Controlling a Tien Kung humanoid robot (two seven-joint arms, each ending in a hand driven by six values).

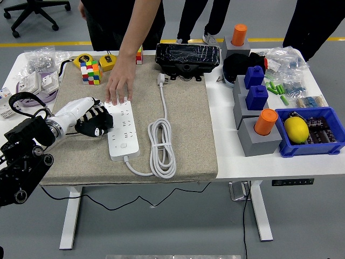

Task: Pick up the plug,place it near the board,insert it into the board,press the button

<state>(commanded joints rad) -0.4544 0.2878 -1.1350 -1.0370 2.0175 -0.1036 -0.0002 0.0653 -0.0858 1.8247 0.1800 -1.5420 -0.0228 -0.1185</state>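
Observation:
A white power strip [123, 131] lies lengthwise on the grey mat [188, 129]. Its white cable [161, 147] is coiled to the right of it, and the white plug [161, 80] lies loose at the mat's far end. My left hand [92, 121], black-fingered with a white wrist, rests on the mat against the strip's left edge, fingers curled and holding a black plug with a black cable. A person's hand [119, 85] presses flat on the strip's far end. My right arm is out of sight.
A black box [188, 56] stands behind the white plug. A colour cube [90, 72] and yellow tape measures [108, 61] sit at the mat's far left. Grey and blue blocks with orange caps [257, 118] and a blue bin [310, 132] holding a lemon stand to the right.

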